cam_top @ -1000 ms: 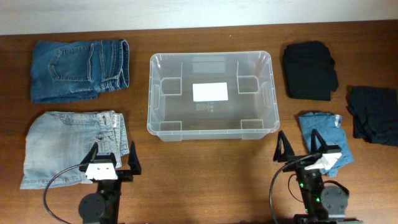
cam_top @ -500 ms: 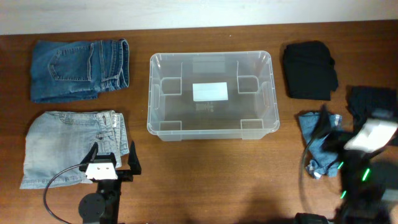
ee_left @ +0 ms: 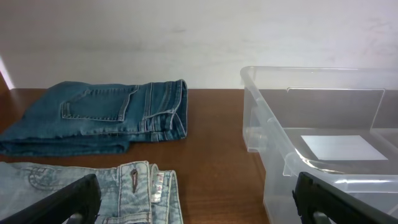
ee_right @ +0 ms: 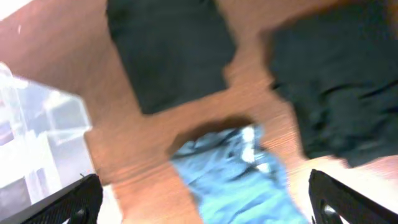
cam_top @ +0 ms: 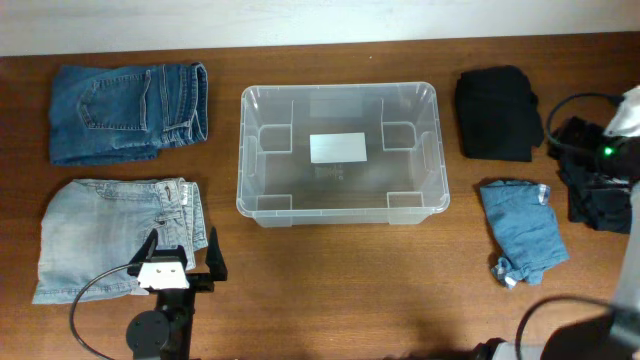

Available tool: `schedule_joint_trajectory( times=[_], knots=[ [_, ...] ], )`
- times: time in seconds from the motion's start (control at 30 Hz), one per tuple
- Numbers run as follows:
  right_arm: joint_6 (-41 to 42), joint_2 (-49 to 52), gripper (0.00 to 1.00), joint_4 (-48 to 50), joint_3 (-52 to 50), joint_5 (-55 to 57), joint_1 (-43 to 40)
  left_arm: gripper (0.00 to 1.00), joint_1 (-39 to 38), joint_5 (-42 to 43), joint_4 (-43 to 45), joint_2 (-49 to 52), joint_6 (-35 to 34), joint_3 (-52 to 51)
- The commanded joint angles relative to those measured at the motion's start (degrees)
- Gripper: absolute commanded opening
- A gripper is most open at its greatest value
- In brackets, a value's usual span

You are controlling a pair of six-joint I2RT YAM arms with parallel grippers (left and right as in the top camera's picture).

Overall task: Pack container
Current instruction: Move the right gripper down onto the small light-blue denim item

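Folded dark jeans [cam_top: 128,110] and pale jeans [cam_top: 115,235] lie at the left end of the table [cam_top: 330,290]. Black cloth [cam_top: 497,113], light-blue cloth [cam_top: 522,238] and navy cloth [cam_top: 598,208] lie at its right end.

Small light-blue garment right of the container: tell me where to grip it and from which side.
Pinch the light-blue garment at its top edge beside the white tag, coming straight down from above. It lies flat on the table, so no side offers a lip, and that edge looks thickest, probably a waistband. It lies clear of the container, so nothing crowds the fingers.
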Motion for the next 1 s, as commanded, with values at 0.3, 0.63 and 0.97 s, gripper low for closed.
schedule_joint_trajectory(
  times=[0.3,0.63,0.97],
  knots=[
    [1.1,10.3,0.98,-12.5,0.2,10.6,-0.2,0.99,0.3,0.6,-0.1,-0.3,0.7,-0.2],
    [-0.2,10.7,0.98,-11.9,-8.6,6.0,-0.4,0.99,0.3,0.6,-0.1,-0.3,0.7,-0.2],
    [-0.1,10.7,0.97,-6.0,-18.0,3.9,4.0,0.99,0.3,0.6,-0.1,-0.3,0.7,-0.2]
  ],
)
